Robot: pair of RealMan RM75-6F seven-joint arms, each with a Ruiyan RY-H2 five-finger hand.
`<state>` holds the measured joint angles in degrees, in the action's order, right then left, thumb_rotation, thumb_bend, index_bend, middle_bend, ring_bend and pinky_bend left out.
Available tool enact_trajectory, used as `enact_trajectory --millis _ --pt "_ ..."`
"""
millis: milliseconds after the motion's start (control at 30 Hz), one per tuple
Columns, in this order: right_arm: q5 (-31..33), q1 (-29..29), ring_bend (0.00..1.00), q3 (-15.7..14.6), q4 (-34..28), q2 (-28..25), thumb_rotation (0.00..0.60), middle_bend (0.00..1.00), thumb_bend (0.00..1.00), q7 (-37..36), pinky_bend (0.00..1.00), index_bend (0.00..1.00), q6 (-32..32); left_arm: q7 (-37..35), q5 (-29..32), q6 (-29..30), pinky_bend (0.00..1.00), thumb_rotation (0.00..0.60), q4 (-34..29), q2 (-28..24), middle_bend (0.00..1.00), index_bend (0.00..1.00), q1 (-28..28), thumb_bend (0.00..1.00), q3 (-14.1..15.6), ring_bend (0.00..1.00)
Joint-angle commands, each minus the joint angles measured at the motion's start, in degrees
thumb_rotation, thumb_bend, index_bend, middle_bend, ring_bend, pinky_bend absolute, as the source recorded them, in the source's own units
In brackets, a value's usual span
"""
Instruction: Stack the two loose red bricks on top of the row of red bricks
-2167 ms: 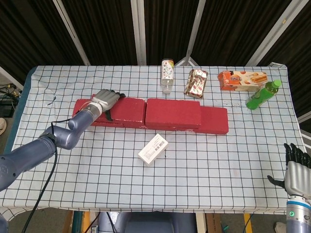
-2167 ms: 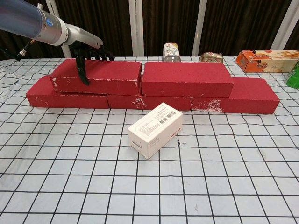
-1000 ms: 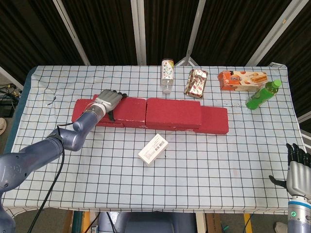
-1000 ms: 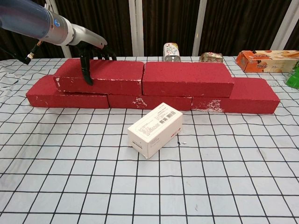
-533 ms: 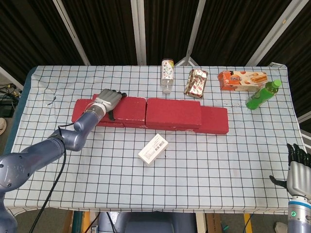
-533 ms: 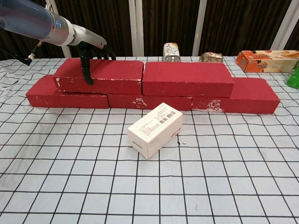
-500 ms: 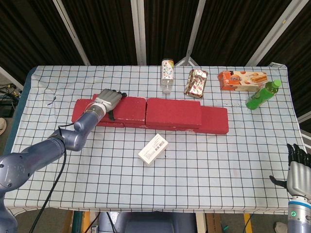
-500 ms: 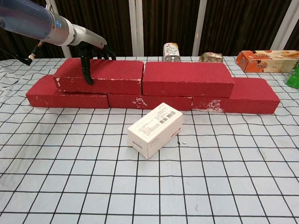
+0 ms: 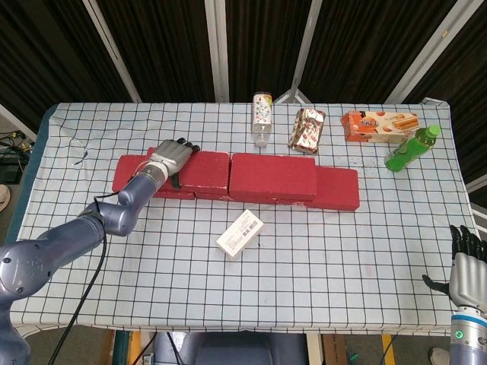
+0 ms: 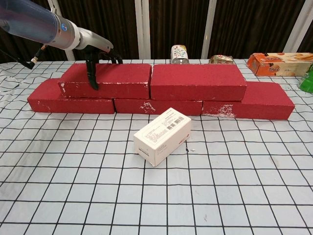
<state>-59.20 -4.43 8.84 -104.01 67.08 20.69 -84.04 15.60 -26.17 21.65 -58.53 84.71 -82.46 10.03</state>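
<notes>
Three red bricks form a row on the table, its left end (image 10: 46,100) and right end (image 10: 266,100) showing. Two more red bricks lie on top of it: a left one (image 10: 117,78) (image 9: 204,169) and a right one (image 10: 198,81) (image 9: 274,175), almost end to end. My left hand (image 10: 100,56) (image 9: 171,156) grips the left upper brick near its left end, thumb down the front face and fingers over the top. My right hand (image 9: 466,262) hangs off the table's near right corner, fingers apart, holding nothing.
A white carton (image 10: 162,135) (image 9: 240,232) lies in front of the bricks. Behind them stand a small bottle (image 9: 262,118), a foil snack bag (image 9: 307,129), an orange box (image 9: 379,125) and a green bottle (image 9: 411,148). The checked cloth (image 9: 342,258) covers the table.
My left hand has nudged the left upper brick slightly right, closer to the right upper brick. The right hand has barely moved.
</notes>
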Motion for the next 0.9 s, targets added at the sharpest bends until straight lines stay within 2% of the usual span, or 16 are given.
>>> enact_trajectory --millis 33,233,633,900 --pt "0.2 -0.1 0.01 0.0 0.0 0.1 0.600 0.03 0.15 0.3 0.00 0.00 0.0 -0.1 -0.1 -0.1 0.15 0.600 0.2 0.1 0.05 0.08 0.0 0.00 -0.2 0.01" --pt "0.7 -0.1 0.01 0.1 0.0 0.3 0.600 0.03 0.15 0.8 0.00 0.00 0.0 -0.2 -0.1 -0.9 0.14 0.600 -0.5 -0.5 0.00 0.06 -0.5 0.00 -0.1 0.00" --pt "1.3 -0.2 0.01 0.2 -0.1 0.2 0.600 0.03 0.15 1.4 0.00 0.00 -0.1 -0.1 1.6 -1.3 0.11 0.600 -2.3 -2.3 0.00 0.00 -2.1 0.00 1.6 0.00" --pt "1.3 -0.1 0.01 0.1 -0.3 0.2 0.600 0.03 0.15 1.7 0.00 0.00 -0.4 -1.1 0.9 1.5 0.11 0.600 -7.4 -6.5 0.00 0.00 -2.6 0.00 0.0 0.00"
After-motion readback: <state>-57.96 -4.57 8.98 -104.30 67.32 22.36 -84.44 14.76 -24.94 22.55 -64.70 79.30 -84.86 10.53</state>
